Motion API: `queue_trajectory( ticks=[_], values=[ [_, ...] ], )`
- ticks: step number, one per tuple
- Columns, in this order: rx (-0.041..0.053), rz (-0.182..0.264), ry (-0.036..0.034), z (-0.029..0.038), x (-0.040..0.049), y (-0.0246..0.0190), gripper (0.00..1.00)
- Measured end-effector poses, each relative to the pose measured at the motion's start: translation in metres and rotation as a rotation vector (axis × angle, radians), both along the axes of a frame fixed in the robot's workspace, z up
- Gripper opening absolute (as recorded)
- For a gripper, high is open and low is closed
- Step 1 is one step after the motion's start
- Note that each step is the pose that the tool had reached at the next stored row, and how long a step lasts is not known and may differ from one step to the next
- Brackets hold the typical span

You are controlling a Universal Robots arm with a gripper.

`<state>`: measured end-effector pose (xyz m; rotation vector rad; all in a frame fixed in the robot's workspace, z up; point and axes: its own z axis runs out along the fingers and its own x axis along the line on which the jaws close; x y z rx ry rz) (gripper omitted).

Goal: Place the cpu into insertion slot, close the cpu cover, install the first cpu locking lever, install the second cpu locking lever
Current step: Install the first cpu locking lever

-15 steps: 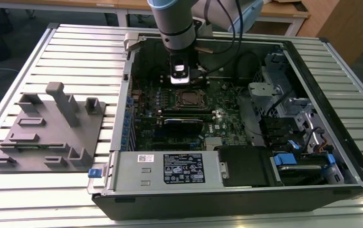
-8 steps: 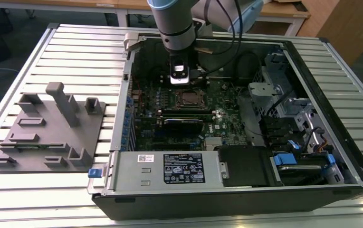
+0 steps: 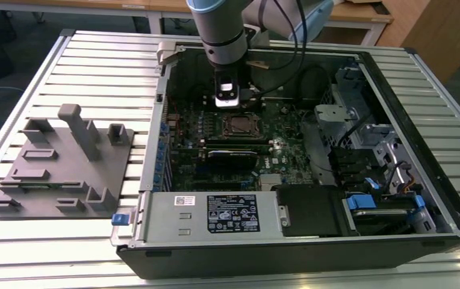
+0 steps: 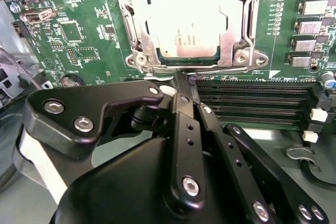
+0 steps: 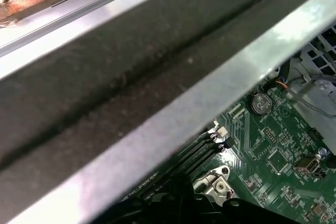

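Observation:
The cpu [image 4: 184, 22] lies flat in the insertion slot [image 4: 137, 59], its pale metal top facing up. The silver cpu cover [image 4: 231, 38] lies down around it as a frame. A thin metal lever rod [image 4: 210, 67] runs along the socket edge closest to my fingertips. My gripper [image 4: 182, 80] is shut, its black fingers [image 4: 181, 124] meeting in a point just beside that edge with nothing visibly between them. In the exterior view my gripper [image 3: 230, 106] hangs inside the computer case just behind the insertion slot [image 3: 241, 125].
Long black memory slots [image 4: 252, 103] run beside the socket, under my fingers. A blue-black card [image 3: 232, 158] and the power supply [image 3: 214, 214] sit toward the case front. A grey fixture [image 3: 61, 162] stands on the exterior view's left. A case wall [image 5: 157, 77] rises close by.

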<state>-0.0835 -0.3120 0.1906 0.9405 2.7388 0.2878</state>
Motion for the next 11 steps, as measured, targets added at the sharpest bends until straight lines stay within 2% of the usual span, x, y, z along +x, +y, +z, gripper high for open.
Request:
queue_trajectory(
  ticks=[11],
  values=[
    [-0.0097,-0.016,-0.0002,-0.0011,0.0002,0.0,0.1]
  ],
)
